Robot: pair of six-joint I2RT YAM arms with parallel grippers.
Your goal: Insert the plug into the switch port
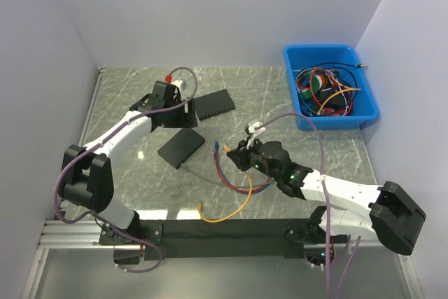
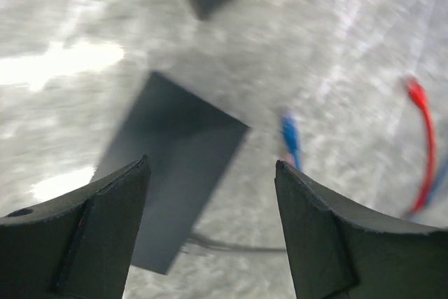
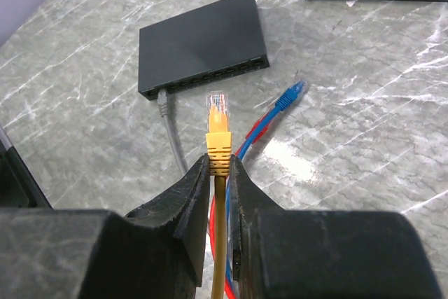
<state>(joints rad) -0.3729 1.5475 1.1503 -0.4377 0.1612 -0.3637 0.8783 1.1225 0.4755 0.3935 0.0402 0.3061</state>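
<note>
My right gripper is shut on the yellow plug, which sticks out past the fingertips and points at the port row of a black switch a short way ahead. A grey cable sits in that switch's leftmost port. In the top view the right gripper is just right of this switch. My left gripper hangs open and empty above the same switch; in the top view the left gripper is above the switch's far side.
A second black switch lies farther back. A blue plug with red and blue cables lies left of the yellow plug. The yellow cable loops toward the near edge. A blue bin of cables stands at the back right.
</note>
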